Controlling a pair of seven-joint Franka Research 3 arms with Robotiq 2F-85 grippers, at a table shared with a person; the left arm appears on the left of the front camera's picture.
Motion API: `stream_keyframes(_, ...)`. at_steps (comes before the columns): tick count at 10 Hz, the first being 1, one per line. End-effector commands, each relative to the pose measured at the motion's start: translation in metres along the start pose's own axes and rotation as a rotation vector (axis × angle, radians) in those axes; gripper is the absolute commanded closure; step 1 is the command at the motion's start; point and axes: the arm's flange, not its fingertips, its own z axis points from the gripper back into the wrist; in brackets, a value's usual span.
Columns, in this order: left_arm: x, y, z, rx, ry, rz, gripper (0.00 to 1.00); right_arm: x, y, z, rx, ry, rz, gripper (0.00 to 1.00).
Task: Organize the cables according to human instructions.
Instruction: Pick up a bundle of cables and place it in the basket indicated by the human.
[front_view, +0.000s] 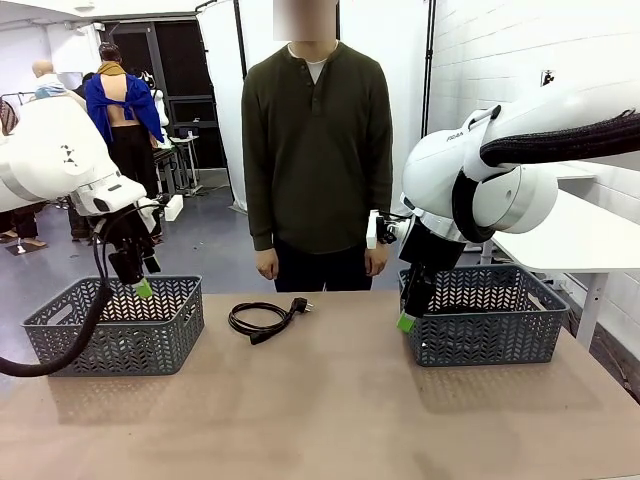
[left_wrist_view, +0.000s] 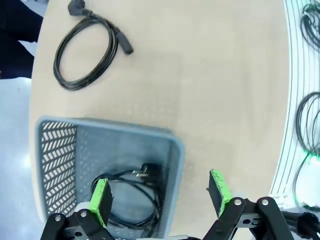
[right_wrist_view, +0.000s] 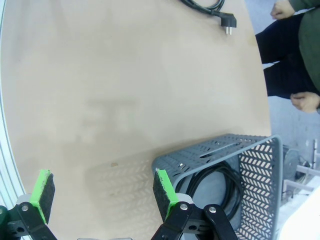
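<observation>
Bare tan surface (front_view: 330, 410) takes up the foreground in front view. Mid-surface, toward the far edge, lies one coiled black cable (front_view: 262, 320), plug end pointing to the right, who stands at the far side w/ hands down by the edge.

L end effector (front_view: 142, 279) hangs over the left grey basket (front_view: 60, 340), near its far rim, fingers spread, nothing between the green pads (left_wrist_view: 101, 199). L wrist view: a second coiled cable (left_wrist_view: 140, 192) lies inside that basket, plug visible; loose cable sits on the surface well apart from the basket.

R end effector (front_view: 408, 315) hangs at the near-left corner of the right grey basket (front_view: 500, 345), also released, gripping nothing. R wrist view: one pad is over the basket corner, the other over bare surface; a third coiled cable (right_wrist_view: 220, 182) lies in this basket. Plug of the loose cable shows at the top edge of that view, well apart from the basket; person's hands near the surface edge.

Neither end effector touches any cable.
</observation>
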Motion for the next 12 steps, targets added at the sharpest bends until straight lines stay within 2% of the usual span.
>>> stream_keyframes(1,0.011,-0.029,-0.004,0.032,-0.058,0.052,0.0,0.0,-0.001,0.0,-0.006,0.008,0.002,0.0)
stream_keyframes(6,0.038,-0.073,-0.039,0.016,-0.132,0.139,0.0,0.0,-0.001,0.0,-0.006,0.008,0.002,0.0)
stream_keyframes(8,0.043,-0.074,-0.044,-0.016,-0.105,0.133,0.0,0.0,-0.001,0.0,-0.006,0.008,0.002,0.0)
stream_keyframes(12,0.039,-0.071,-0.042,0.003,-0.11,0.114,0.0,0.0,-0.001,0.0,-0.006,0.008,0.002,0.0)
